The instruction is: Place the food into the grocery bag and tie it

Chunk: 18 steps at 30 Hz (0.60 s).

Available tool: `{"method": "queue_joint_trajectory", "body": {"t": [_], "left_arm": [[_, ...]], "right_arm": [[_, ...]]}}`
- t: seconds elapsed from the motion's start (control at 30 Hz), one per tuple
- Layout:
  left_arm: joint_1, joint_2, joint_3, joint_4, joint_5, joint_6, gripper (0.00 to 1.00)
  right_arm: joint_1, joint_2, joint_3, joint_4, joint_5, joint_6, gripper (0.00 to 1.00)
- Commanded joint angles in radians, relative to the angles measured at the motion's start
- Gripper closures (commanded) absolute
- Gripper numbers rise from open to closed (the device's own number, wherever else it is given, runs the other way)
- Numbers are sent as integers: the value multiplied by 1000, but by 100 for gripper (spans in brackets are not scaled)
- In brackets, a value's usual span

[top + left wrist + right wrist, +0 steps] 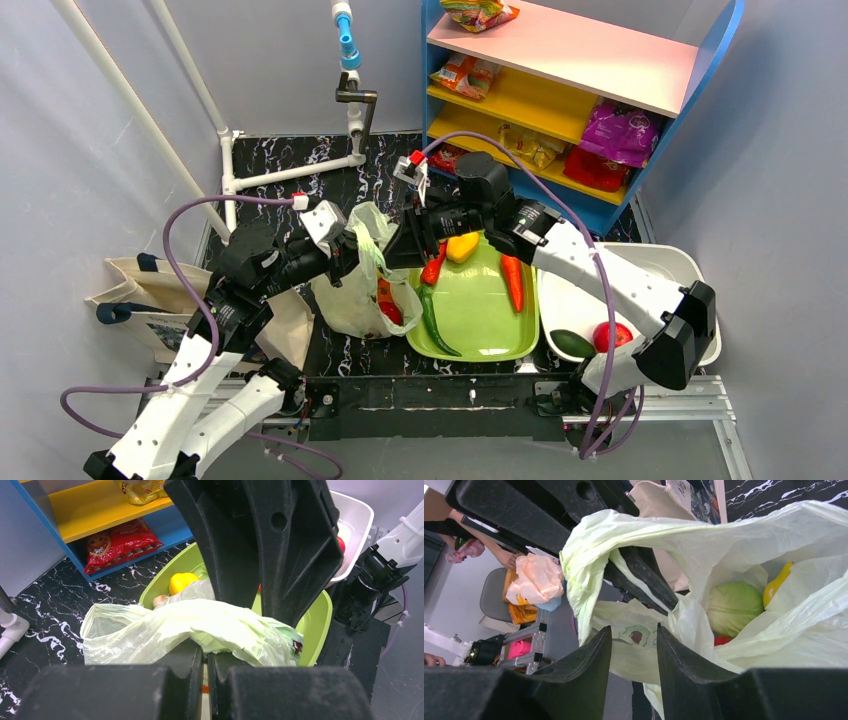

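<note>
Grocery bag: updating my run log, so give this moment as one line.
bag: untied; left gripper: shut on bag; right gripper: open at bag mouth; cabbage: inside; carrot: on tray

The grocery bag point(352, 290) is showing as thin, translucent pale-green plastic, crinkling and faintly glossy. The right gripper point(633, 632) is looking like matt black plastic, finely grainy. The green tray point(480, 330) is gleaming as smooth hard plastic, the tabletop point(300, 195) is shining with a marble-patterned gloss, and the tote point(150, 280) is reading as matt beige cloth.
</note>
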Motion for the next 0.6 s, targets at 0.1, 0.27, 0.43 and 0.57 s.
{"method": "queue_joint_trajectory", "body": {"t": [0.1, 0.27, 0.43, 0.57], "left_arm": [[-3, -4, 39, -11, 15, -12, 100], [-3, -20, 36, -28, 7, -18, 100], [-3, -28, 39, -40, -29, -23, 100], [-3, -29, 36, -44, -41, -37, 100]], "right_arm": [[6, 17, -17, 98, -12, -23, 53], [6, 37, -2, 83, -98, -50, 51], [11, 13, -46, 159, -201, -33, 42], [17, -23, -106, 274, -196, -12, 38]]}}
